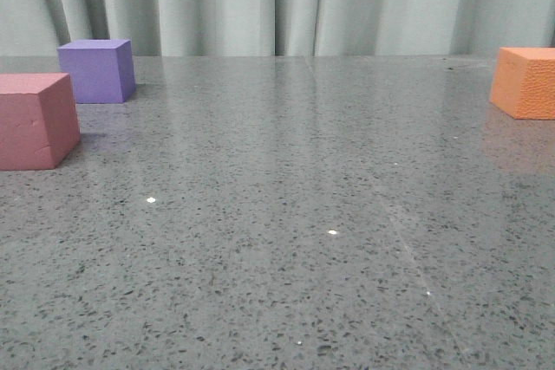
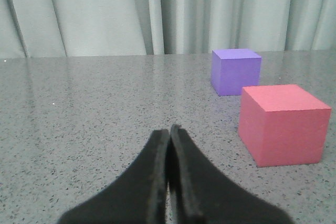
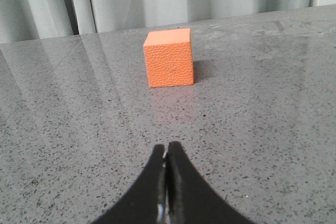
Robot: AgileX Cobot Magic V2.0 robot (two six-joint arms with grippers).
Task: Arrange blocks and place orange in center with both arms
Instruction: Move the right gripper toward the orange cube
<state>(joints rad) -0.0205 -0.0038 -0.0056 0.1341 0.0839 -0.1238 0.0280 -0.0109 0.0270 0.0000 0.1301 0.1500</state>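
Three cubes sit apart: pink-red cube [image 1: 35,120] and purple cube [image 1: 97,70] at frame left, orange cube [image 1: 525,82] far right (partly cropped). Left gripper [image 2: 169,130] and right gripper [image 3: 167,148] both have fingers pressed together, holding nothing.

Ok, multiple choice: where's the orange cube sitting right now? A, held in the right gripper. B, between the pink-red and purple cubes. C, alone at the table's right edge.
C: the orange cube sits alone at far right, while the right gripper is shut on nothing.

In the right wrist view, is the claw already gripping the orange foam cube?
No, the right claw is shut on nothing, and the orange foam cube sits apart from it, further along the grey speckled table.
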